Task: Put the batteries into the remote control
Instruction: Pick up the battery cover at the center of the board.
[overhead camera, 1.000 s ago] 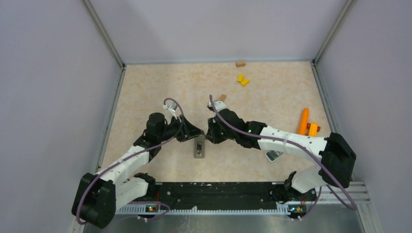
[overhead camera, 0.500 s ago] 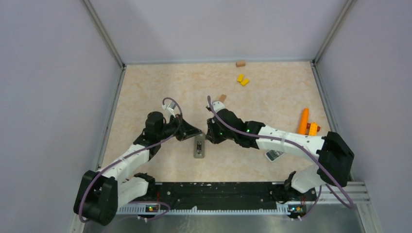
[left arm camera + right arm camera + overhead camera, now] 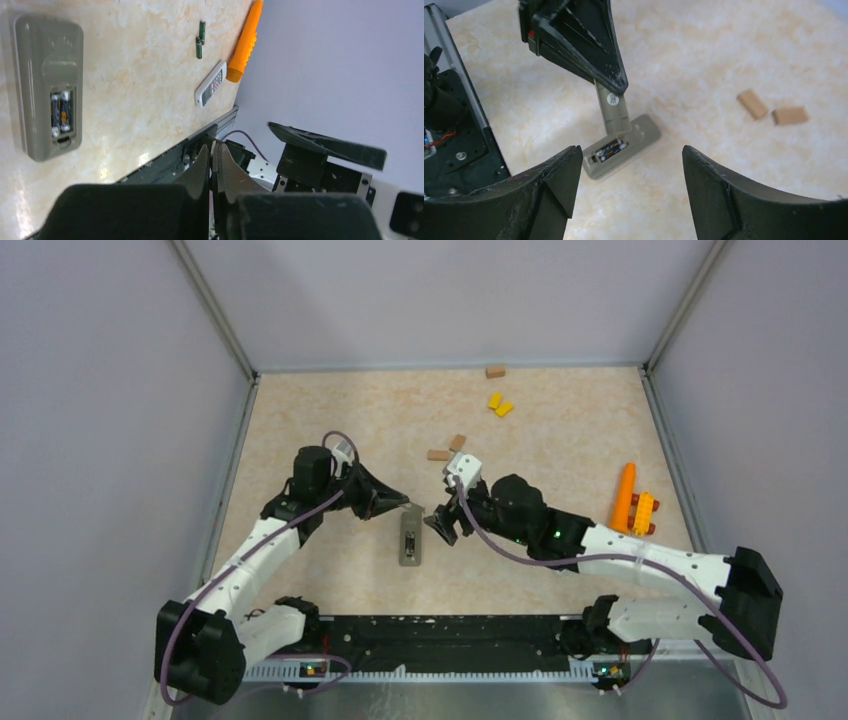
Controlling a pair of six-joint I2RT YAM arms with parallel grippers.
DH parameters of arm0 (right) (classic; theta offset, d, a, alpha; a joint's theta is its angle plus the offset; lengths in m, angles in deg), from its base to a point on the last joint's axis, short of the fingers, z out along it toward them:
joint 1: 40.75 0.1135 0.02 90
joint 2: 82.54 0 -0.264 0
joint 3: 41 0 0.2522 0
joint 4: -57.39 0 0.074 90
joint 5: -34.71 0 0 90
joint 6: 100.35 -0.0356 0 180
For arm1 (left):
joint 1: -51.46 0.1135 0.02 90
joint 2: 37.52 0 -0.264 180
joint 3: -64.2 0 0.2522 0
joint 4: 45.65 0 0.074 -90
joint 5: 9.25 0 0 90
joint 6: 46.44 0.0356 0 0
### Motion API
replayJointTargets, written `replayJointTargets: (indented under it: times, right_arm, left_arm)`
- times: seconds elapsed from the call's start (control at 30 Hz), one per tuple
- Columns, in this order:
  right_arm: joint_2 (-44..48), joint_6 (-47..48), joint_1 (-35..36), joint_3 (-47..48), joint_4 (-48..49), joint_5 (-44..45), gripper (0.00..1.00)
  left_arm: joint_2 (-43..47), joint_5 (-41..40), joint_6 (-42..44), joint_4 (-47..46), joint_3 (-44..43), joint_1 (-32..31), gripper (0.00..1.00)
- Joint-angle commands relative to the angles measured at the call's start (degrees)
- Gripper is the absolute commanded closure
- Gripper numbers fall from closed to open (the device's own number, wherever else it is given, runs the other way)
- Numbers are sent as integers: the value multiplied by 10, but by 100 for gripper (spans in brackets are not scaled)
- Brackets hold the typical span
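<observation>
Right gripper has just opened, backing off the remote ahead; both batteries sit seated. Left gripper, closed, pinches the cover: refitting likely follows.

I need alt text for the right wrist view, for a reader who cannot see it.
A grey remote lies back up on the beige table, its open compartment showing two batteries. The left gripper above it pinches a grey cover; the right gripper's open fingers frame the foreground, with two brown blocks lying to the right.
</observation>
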Motion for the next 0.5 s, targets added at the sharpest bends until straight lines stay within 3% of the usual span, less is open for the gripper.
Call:
replayJointTargets:
  times: [0.0,0.13,0.47]
  right_arm:
    - [38,233,32,-50,145,-7,26]
    - [44,402,69,-143,295,-3,26]
    - [12,483,73,-169,436,-8,30]
  left_arm:
    - [7,-4,-62,117,-53,5,100]
    - [16,20,-108,128,-76,5,100]
    - [28,52,-131,144,-74,5,100]
